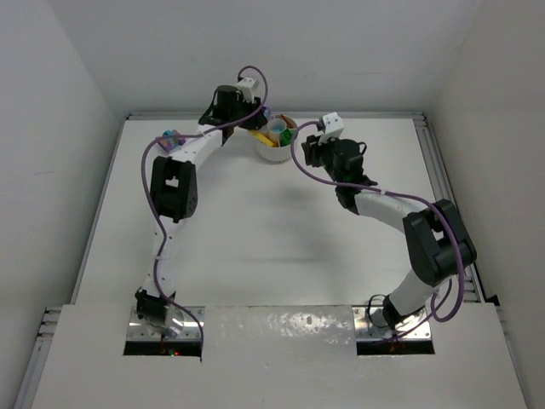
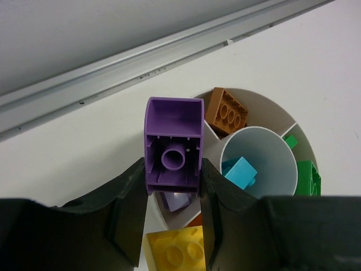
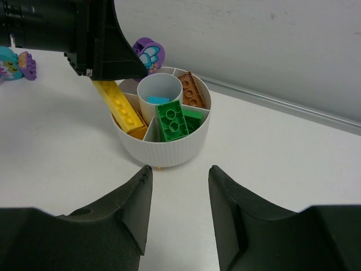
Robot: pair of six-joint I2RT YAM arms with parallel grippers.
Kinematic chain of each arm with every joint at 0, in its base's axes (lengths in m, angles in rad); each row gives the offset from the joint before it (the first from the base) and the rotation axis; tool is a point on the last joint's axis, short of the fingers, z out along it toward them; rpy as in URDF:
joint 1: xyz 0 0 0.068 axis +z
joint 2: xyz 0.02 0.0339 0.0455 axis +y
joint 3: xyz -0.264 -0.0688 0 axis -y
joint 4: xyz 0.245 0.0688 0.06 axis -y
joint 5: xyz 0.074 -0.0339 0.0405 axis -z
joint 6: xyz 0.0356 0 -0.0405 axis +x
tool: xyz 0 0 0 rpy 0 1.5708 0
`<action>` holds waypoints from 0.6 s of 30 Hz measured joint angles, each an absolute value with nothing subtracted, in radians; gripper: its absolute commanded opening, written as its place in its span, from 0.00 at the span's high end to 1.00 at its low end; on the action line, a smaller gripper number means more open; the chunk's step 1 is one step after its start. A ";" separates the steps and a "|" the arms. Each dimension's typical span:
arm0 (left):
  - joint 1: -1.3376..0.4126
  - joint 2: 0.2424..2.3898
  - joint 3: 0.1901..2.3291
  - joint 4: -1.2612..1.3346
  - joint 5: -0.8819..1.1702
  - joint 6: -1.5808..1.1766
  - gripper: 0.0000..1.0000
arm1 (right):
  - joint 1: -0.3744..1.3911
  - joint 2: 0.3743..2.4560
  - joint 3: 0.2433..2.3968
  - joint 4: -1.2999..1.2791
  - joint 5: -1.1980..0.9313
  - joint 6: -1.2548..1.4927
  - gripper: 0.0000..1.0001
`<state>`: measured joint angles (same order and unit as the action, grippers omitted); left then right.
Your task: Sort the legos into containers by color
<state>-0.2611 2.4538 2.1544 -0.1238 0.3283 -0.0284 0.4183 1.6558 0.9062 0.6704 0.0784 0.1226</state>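
My left gripper (image 2: 172, 172) is shut on a purple lego (image 2: 174, 135) and holds it over the far-left edge of the round white dish (image 1: 273, 153). Below the held brick a second purple piece (image 2: 176, 200) lies in a compartment. The dish (image 3: 169, 148) also holds a yellow brick (image 3: 121, 107), green bricks (image 3: 172, 121), a brown-orange brick (image 3: 192, 90) and a teal brick (image 2: 241, 172) in the central well. My right gripper (image 3: 179, 175) stands open just to the right of the dish, with nothing between its fingers.
A small teal and purple toy piece (image 3: 16, 63) lies on the table left of the dish, seen beside the left arm (image 1: 170, 138) from above. A raised rail (image 2: 141, 62) runs along the table's far edge, close behind the dish.
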 measured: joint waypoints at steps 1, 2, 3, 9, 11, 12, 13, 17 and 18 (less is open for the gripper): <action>-0.262 2.456 2.152 -0.123 0.332 -0.031 0.78 | 0.418 1.656 0.906 0.670 0.079 0.119 0.56; -0.262 2.457 2.151 -0.124 0.334 -0.031 0.73 | 0.418 1.656 0.906 0.670 0.079 0.116 0.56; -0.262 2.458 2.151 -0.124 0.337 -0.032 0.72 | 0.418 1.656 0.906 0.670 0.079 0.114 0.56; -0.263 2.458 2.150 -0.122 0.354 -0.028 0.52 | 0.418 1.652 0.905 0.668 0.079 0.107 0.56; -0.263 2.458 2.150 -0.121 0.356 -0.031 0.47 | 0.418 1.649 0.905 0.667 0.080 0.106 0.56; -0.263 2.458 2.150 -0.119 0.355 -0.031 0.47 | 0.418 1.647 0.905 0.667 0.080 0.105 0.56; -0.263 2.458 2.150 -0.119 0.356 -0.031 0.47 | 0.418 1.646 0.905 0.667 0.080 0.104 0.56; -0.263 2.458 2.150 -0.116 0.356 -0.031 0.47 | 0.418 1.645 0.905 0.667 0.080 0.101 0.56; -0.263 2.458 2.150 -0.116 0.356 -0.031 0.47 | 0.418 1.645 0.905 0.667 0.080 0.101 0.56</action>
